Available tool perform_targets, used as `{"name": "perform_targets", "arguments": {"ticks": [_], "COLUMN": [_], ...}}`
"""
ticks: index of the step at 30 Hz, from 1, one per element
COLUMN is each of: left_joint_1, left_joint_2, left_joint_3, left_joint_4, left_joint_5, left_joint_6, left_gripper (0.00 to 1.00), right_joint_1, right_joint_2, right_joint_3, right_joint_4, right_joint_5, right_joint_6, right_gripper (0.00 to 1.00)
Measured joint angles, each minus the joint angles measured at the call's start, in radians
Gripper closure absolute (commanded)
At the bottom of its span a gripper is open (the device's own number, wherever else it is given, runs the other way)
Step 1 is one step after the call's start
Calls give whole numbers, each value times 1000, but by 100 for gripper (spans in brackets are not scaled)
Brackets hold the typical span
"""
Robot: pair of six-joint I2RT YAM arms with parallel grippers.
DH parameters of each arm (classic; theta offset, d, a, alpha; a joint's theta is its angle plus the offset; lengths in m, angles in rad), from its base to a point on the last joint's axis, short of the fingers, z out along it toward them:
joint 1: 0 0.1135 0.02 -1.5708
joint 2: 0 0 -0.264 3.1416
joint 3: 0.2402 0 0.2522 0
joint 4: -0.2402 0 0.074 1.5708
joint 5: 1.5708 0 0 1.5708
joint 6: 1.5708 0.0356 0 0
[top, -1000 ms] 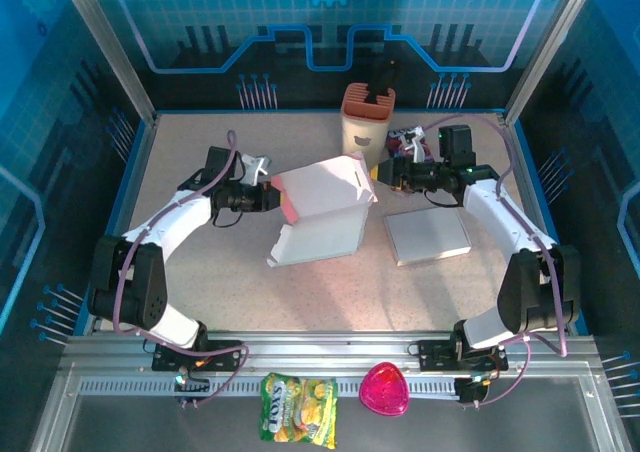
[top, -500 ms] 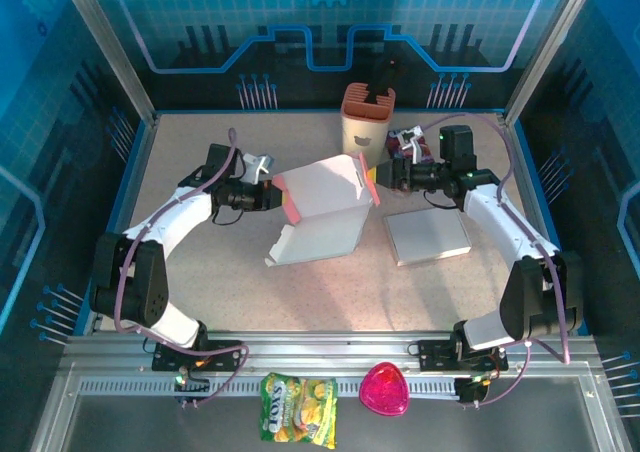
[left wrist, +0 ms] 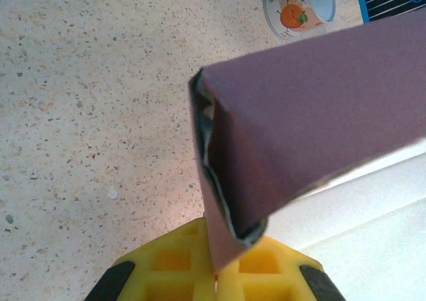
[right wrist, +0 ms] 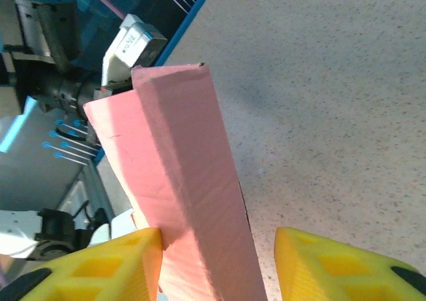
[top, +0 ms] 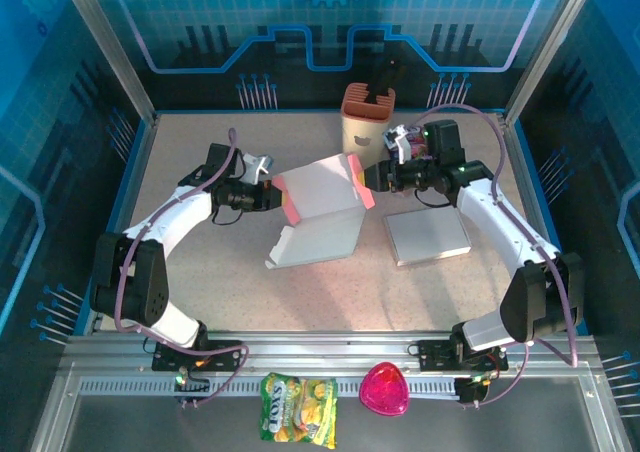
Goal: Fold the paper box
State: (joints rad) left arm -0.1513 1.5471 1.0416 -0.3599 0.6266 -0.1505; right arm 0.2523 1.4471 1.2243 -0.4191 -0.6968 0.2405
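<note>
Pink paper box (top: pixel 318 197); speckled beige table (top: pixel 200 272).

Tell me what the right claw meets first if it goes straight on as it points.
Most likely the paper box: its raised pink flap sits between the open fingers of the right claw.

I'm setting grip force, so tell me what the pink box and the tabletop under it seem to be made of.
Paper box: it looks like thin card, matte pink outside and pale grey-white inside. It creases sharply and shows a thin cut edge.
Tabletop: a hard, smooth surface, beige with dark speckles and a faint sheen. It may be stone-look laminate, but the look leaves that open.
</note>
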Motion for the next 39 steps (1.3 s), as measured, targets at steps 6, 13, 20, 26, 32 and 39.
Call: {"name": "perform_targets", "arguments": {"ticks": [6,13,20,26,32,39], "left_joint_1": [0,0,0,0,0,0], "left_joint_2": [0,-2,-13,-21,-23,-32], "left_joint_3": [0,0,0,0,0,0], "left_joint_4": [-2,-3,-11,-23,-28,-28], "left_joint_5": [-1,-1,-1,-2,-9,-12], "left_joint_6": [0,1,4,4,3,3], "left_gripper": [100,100,100,100,100,100], "right_joint_1": [44,96,105,142,194,214], "right_joint_2": [0,8,10,11,11,27], "right_joint_3": [51,87,87,87,87,91], "right_joint_4": [-56,-111,-123,-128,-128,-130], "right_joint_5": [118,261,354,411,476,564], "right_joint_6": [-52,-103,-118,-128,-134,-137], "right_gripper": [53,63,70,71,66,60]}}
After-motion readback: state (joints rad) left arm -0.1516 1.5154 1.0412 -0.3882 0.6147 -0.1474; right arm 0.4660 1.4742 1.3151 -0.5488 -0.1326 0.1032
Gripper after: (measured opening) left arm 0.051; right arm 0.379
